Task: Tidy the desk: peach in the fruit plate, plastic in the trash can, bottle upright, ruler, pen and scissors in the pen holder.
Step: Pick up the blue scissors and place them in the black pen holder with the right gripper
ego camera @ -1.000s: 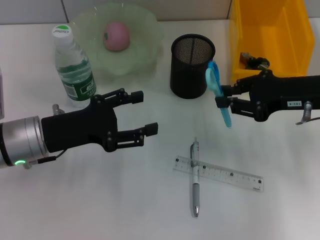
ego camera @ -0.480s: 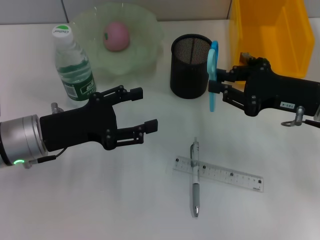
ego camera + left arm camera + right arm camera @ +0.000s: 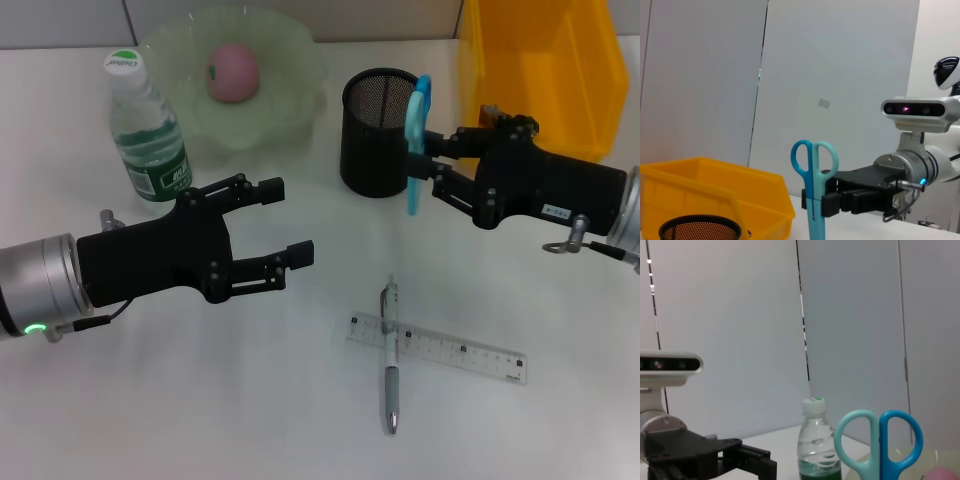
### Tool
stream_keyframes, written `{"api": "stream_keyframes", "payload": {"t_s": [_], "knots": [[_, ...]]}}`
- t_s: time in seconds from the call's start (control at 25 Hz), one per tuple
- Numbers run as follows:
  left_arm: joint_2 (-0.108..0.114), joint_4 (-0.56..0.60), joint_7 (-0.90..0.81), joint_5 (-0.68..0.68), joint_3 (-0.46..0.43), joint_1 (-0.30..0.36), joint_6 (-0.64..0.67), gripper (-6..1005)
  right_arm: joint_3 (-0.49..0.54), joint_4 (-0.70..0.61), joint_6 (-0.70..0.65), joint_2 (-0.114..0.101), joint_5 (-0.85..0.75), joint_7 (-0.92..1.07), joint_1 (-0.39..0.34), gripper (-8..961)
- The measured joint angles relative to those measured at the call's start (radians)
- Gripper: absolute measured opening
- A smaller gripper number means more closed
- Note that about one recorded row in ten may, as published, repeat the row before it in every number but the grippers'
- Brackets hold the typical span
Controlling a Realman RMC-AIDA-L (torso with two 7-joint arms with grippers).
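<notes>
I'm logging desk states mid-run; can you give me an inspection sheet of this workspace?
Surface: white desk.
Job's things: pink peach in green glass plate; clear water bottle upright; silver pen lying across clear ruler; blue scissors held beside black mesh pen holder; yellow bin.
Clutter: nothing seen.
Grippers: right gripper shut on scissors; left gripper open, empty.
Cables: thin cable at left wrist.
Surroundings: grey wall panels.

Peach (image 3: pixel 233 71) sitting in fruit plate (image 3: pixel 290 95), bottle (image 3: pixel 146 137) standing to its left. Pen holder (image 3: pixel 380 135) standing right of plate, bin (image 3: pixel 540 75) beyond. Pen (image 3: pixel 389 355) lying across ruler (image 3: pixel 436 347) nearer front.
</notes>
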Motion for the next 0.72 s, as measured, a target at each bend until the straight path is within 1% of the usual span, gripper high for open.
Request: {"api": "stream_keyframes", "payload": {"t_s": [0.4, 0.6, 0.68, 0.72], "knots": [[-0.002, -0.006, -0.001, 0.000, 0.000, 0.000, 0.002, 829, -0.005, 0.019, 0.009, 0.001, -0.001, -0.026, 0.007, 231], [-0.002, -0.006, -0.004, 0.000, 0.000, 0.000, 0.002, 829, -0.005, 0.015, -0.003, 0.003, 0.001, -0.158, 0.012, 231], [-0.002, -0.006, -0.014, 0.000, 0.000, 0.000, 0.002, 829, -0.005, 0.015, -0.016, 0.004, 0.002, -0.241, 0.012, 231], [-0.002, -0.006, -0.014, 0.000, 0.000, 0.000, 0.002, 829, -0.003, 0.015, -0.027, 0.005, 0.002, -0.313, 0.012, 231]]}}
